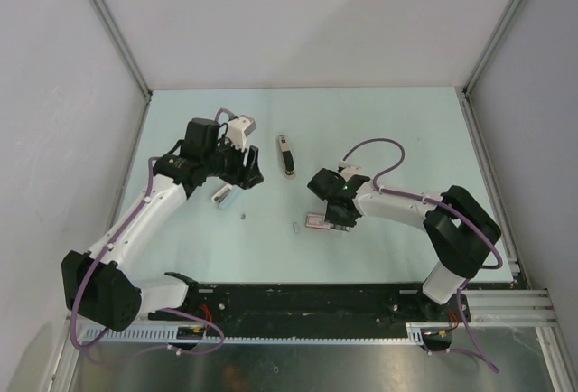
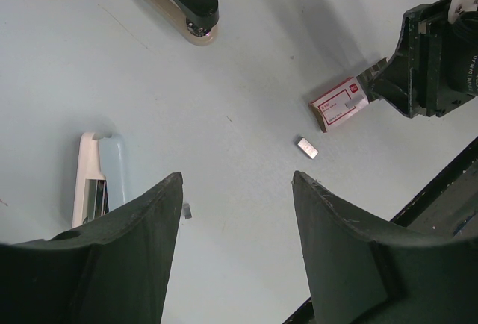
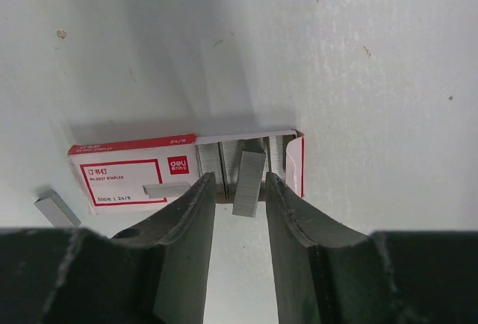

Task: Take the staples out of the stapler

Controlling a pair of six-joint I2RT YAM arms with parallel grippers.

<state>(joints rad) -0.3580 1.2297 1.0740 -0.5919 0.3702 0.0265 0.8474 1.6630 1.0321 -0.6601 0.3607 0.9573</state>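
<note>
Right pincer stands half spread astride a staple strip that pokes from the open staple box. There is daylight on one side, so it is probably closing on the strip, not yet gripping it. Well left of the box, the left pincer hangs wide and empty beside the opened stapler on the bench, likely ready to steady it.

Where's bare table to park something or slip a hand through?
Free: the far strip behind the black stapler; the far right corner beyond the right arm. Crowded: centre, where blue stapler, staple box and loose staples cluster.
</note>
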